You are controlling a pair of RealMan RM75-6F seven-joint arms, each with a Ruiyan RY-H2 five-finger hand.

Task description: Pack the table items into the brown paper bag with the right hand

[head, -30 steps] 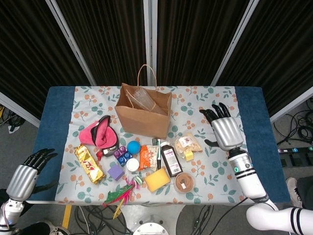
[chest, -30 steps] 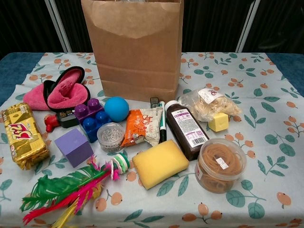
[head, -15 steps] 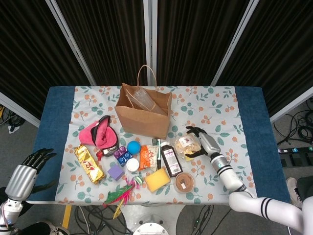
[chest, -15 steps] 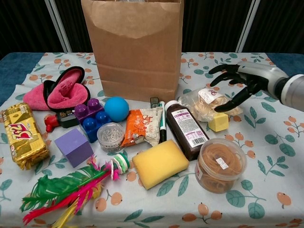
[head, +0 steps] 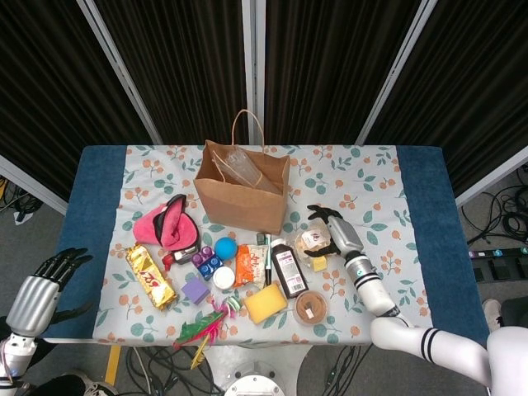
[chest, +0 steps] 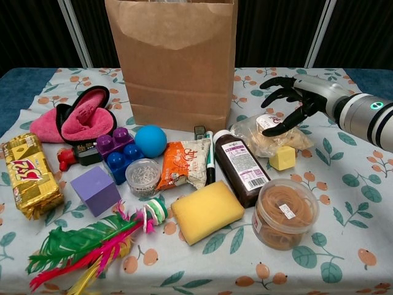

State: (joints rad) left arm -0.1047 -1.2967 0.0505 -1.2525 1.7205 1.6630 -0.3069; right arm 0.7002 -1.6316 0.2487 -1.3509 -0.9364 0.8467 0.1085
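From the head view, the brown paper bag (head: pixel 242 196) stands upright, mouth up, at the tabletop's (head: pixel 429 206) far middle; the left hand (head: pixel 45 285) hangs spread and empty off the near-left corner. From the chest view, the right hand (chest: pixel 293 101) hovers with fingers apart over the snack packet (chest: pixel 270 135), whose long axis runs left-right.

Right hand (chest: pixel 293 106) dropped from raised above the counter's right side to over the snack bag (chest: pixel 270 136), fingers spread, thumb tip touching it.

brown paper bag (chest: pixel 175 61) top cropped; contents perhaps clear plastic.
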